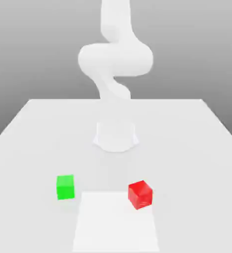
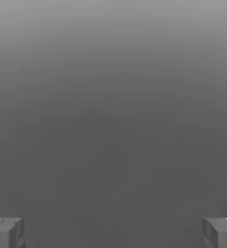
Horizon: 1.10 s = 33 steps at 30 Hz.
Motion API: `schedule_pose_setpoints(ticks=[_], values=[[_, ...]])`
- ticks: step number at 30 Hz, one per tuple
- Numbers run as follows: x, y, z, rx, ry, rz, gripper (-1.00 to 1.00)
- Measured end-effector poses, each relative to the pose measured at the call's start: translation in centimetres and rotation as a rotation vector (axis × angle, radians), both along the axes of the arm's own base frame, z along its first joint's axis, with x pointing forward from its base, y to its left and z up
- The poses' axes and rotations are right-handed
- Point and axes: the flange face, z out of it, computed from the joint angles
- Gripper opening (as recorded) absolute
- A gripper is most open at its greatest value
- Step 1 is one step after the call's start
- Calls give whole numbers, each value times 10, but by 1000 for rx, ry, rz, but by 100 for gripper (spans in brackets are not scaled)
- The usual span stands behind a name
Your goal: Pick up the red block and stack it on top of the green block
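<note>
The red block [image 1: 140, 194] is a small glossy cube on the white table [image 1: 197, 128], near the front and toward the exterior view's right. The green block [image 1: 65, 187], the same size, rests on the table toward the exterior view's left, well apart from the red one. In the hand view my gripper [image 2: 113, 233] is open: its two grey fingertips [image 2: 6, 232] stand far apart with nothing between them, and behind them is plain grey background. Neither block is touched by anything.
The white arm [image 1: 115, 59] rises from its round base [image 1: 116, 136] at the table's middle, behind the blocks, and runs up out of the picture. A paler rectangular patch [image 1: 115, 222] lies flat on the table between the blocks at the front edge.
</note>
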Motion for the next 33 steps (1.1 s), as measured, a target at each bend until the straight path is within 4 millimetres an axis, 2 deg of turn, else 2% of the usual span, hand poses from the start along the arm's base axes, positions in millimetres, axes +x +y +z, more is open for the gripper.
schedule_pose_setpoints(ticks=[4,6,9,13,17,18,20,24,25,31,33], values=[[37,16,-99,-33,149,77,0],[46,24,-149,-49,221,116,0],[48,36,-224,-75,331,177,0],[29,50,-325,-112,487,266,0],[-17,60,-427,-153,657,366,0],[-24,61,-447,-159,683,381,0],[-30,62,-472,-165,701,396,0],[-33,61,-509,-165,707,396,0],[-34,61,-515,-165,708,396,-100],[-34,61,-518,-165,708,396,-100],[-33,61,-509,-165,708,396,-100]])
